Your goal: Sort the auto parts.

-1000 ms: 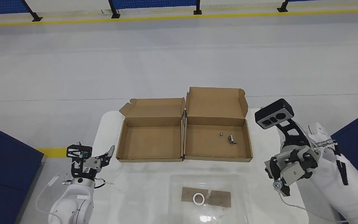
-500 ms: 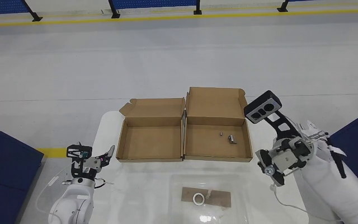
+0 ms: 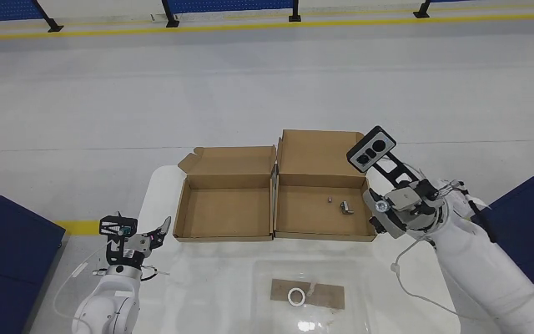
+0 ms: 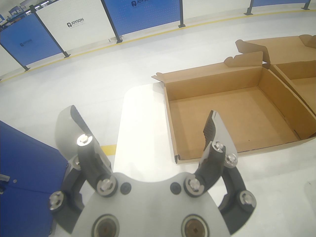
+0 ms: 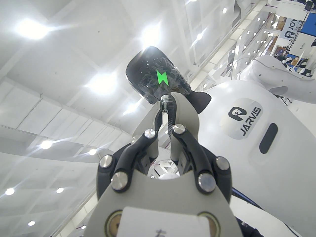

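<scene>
My right gripper points upward and is shut on a small metal bolt at its fingertips. In the top view that gripper hangs by the right edge of the right cardboard box, which holds two small metal parts. The left cardboard box has nothing in it. My left gripper stands open and holds nothing, over the table's left edge short of the left box; the top view shows this gripper at the far left. A white ring lies on a brown card near the front.
Both boxes have their lids folded back toward the far side. A clear plastic sheet covers the table's front middle under the card. Blue and white partition panels stand far off across the floor.
My right arm has swung left and away from the table's front, from the right edge up to the right box's side. The left arm has not moved.
</scene>
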